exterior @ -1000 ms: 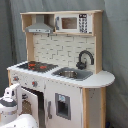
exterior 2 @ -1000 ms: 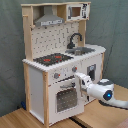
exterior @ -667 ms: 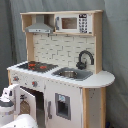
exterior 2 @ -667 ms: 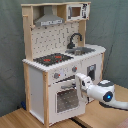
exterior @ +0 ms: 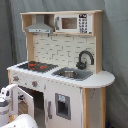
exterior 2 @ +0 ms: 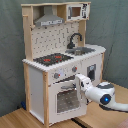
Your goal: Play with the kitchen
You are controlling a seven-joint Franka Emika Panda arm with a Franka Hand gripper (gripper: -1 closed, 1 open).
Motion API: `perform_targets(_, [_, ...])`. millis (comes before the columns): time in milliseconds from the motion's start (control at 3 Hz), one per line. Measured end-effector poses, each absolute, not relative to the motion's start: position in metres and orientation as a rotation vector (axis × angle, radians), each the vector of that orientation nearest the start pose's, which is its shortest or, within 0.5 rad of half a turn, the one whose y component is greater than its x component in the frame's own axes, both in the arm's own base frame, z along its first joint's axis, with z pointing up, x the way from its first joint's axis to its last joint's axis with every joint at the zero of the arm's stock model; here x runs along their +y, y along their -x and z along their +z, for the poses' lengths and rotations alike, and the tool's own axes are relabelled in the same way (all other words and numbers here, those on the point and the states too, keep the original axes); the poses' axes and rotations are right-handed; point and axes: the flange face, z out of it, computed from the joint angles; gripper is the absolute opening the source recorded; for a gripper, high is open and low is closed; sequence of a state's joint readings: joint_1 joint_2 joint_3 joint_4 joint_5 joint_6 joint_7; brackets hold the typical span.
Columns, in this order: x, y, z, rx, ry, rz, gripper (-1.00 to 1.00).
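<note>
Both exterior views show the kitchen (exterior: 60, 70) (exterior 2: 60, 60) standing upright, its long axis vertical, on a wooden surface (exterior 2: 95, 117). In the first exterior view its front faces toward the first exterior view's lower left; in the second exterior view its front faces toward the second exterior view's lower right. A grey curtain (exterior 2: 112, 30) hangs behind it.

On the worktop the black-red hob (exterior: 34, 65) (exterior 2: 52, 59) lies at one end, and the sink (exterior: 71, 74) (exterior 2: 86, 49) with the black faucet (exterior: 84, 59) (exterior 2: 74, 40) sits beside it. Above, the grey hood (exterior: 40, 26) (exterior 2: 49, 20) hangs over the hob, next to a microwave (exterior: 72, 23) (exterior 2: 76, 11). Below the hob, the oven door (exterior 2: 65, 97) with its window is upright in the second exterior view.

The claw (exterior 2: 80, 83) is at the oven door's upper right corner in the second exterior view, by the handle; whether it is clenched or released I cannot tell. The white arm (exterior 2: 105, 96) reaches in from the second exterior view's right. In the first exterior view the arm (exterior: 7, 102) shows at the lower left, near the kitchen's front.
</note>
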State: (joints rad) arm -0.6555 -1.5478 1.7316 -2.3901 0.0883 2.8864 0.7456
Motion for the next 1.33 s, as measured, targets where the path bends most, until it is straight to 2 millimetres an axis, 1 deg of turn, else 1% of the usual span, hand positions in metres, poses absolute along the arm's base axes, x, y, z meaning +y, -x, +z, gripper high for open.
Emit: perform_targets(1333, [0.479, -0.265, 0.251, 0.462, -1.818, 1.404, -1.0])
